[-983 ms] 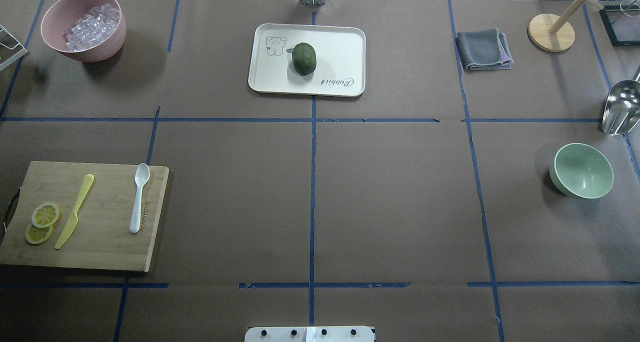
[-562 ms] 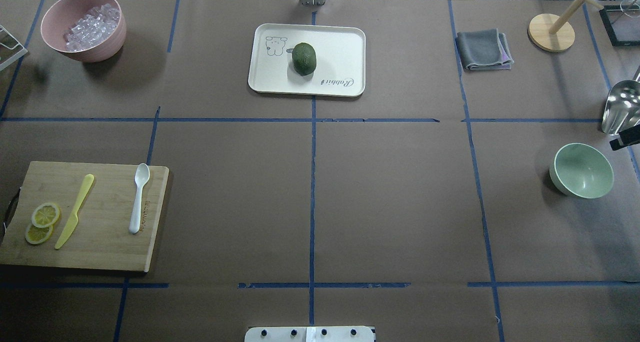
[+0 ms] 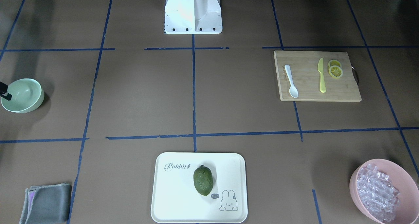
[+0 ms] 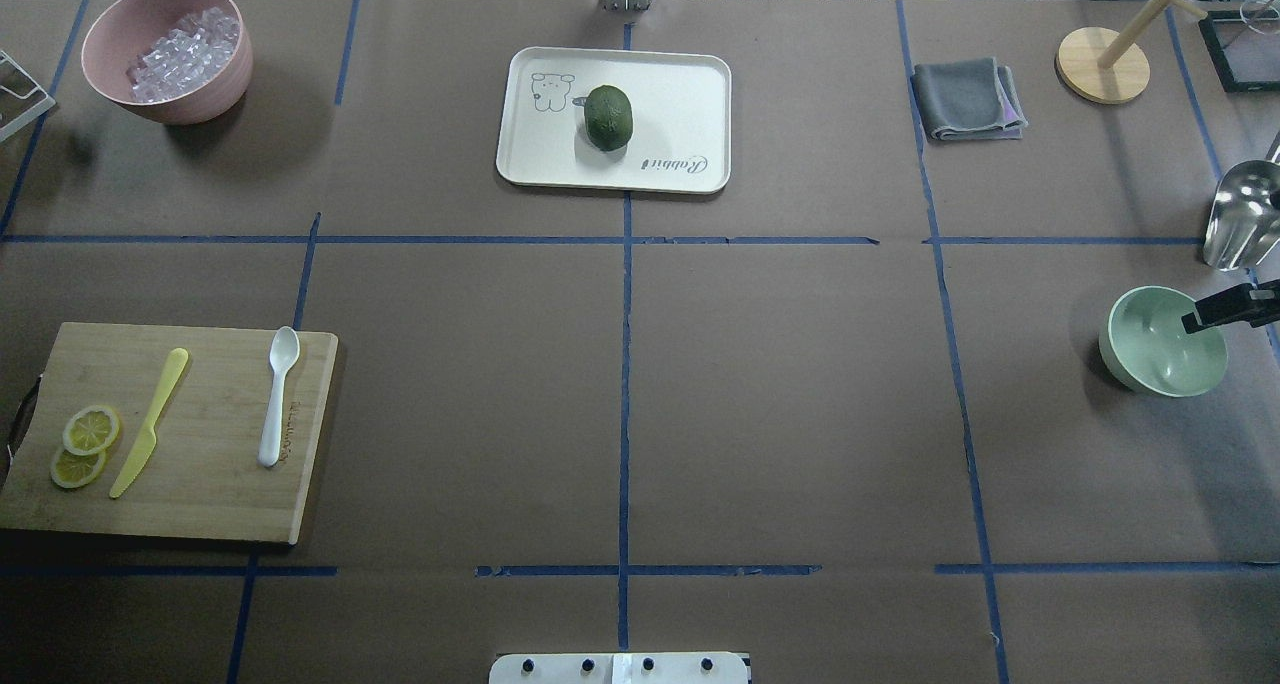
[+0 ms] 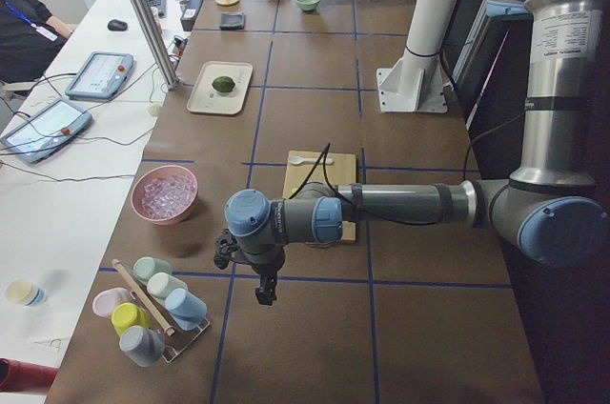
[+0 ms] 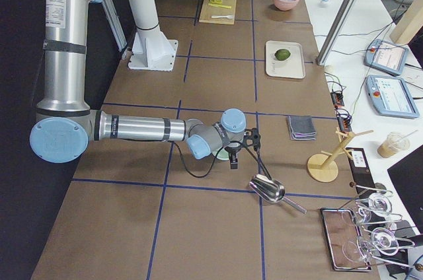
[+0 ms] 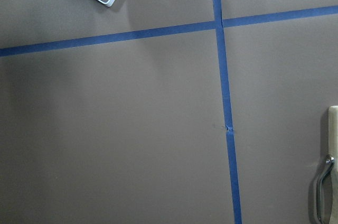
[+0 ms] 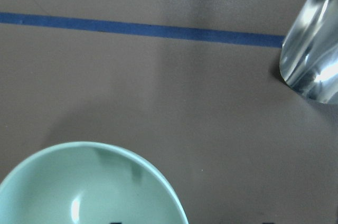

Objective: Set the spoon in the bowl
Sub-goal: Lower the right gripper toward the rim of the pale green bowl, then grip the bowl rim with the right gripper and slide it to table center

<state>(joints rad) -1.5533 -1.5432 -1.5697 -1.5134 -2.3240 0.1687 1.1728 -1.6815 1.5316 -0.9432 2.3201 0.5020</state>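
Spoon and bowl are set at opposite ends of the worktop, well apart, so a long carry or a hand-over is probably needed, and the spoon could be dropped on the way. It is laid flat on the cutting board, near a yellow knife that could be taken by mistake. The light bowl could be nudged or tipped by the right end effector, which is held over its rim; that one is parted wide, but whether it is being moved cannot be told. The slim handle may be skidded along the wood or missed. The left end effector is hung beyond the board, parted wide.

One green fruit is carried on the tray. The pink bowl is filled with clear cubes. The mint bowl is seen empty.
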